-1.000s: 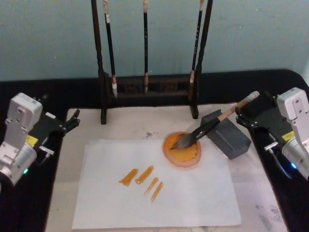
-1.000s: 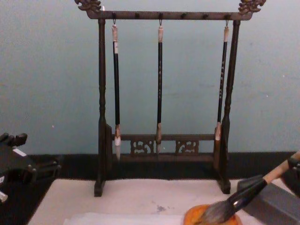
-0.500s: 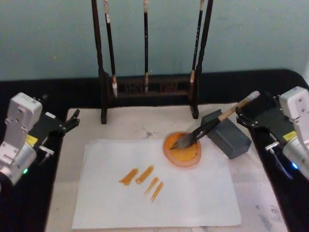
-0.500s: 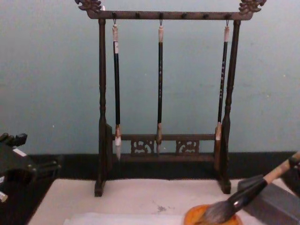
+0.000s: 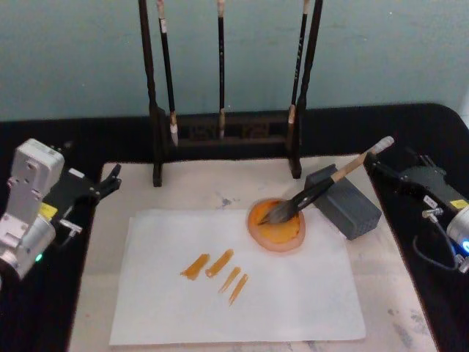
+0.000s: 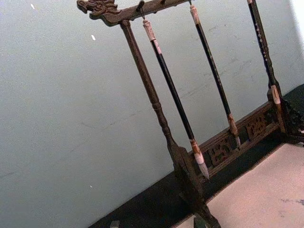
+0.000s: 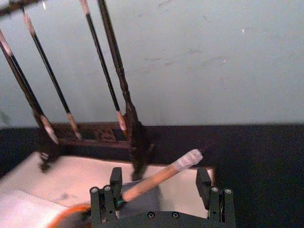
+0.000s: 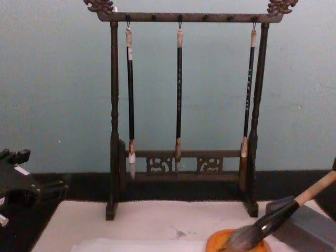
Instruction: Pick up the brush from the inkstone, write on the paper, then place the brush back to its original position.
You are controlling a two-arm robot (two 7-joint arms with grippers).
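Brush (image 5: 322,183) is lying centre-right, bristles in the inkstone (image 5: 282,238), handle leaning on the grey block (image 5: 346,205). Right gripper (image 5: 377,166) is turning at the right edge near the handle's whitish end, jaws spread, holding nothing. Brush stand (image 5: 223,136) is closing off the top. Paper (image 5: 293,301) is spreading bare below and right of the orange strokes (image 5: 216,270). Left gripper (image 5: 111,179) is parked mid-left; jaws open, holding nothing.

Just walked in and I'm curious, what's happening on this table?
Nothing is holding the brush: its bristles lie in the orange inkstone, with the handle propped on a grey block. The paper carries four orange strokes. The right gripper, fingers open, is turning by the handle's end. The left gripper is parked at the table's left.
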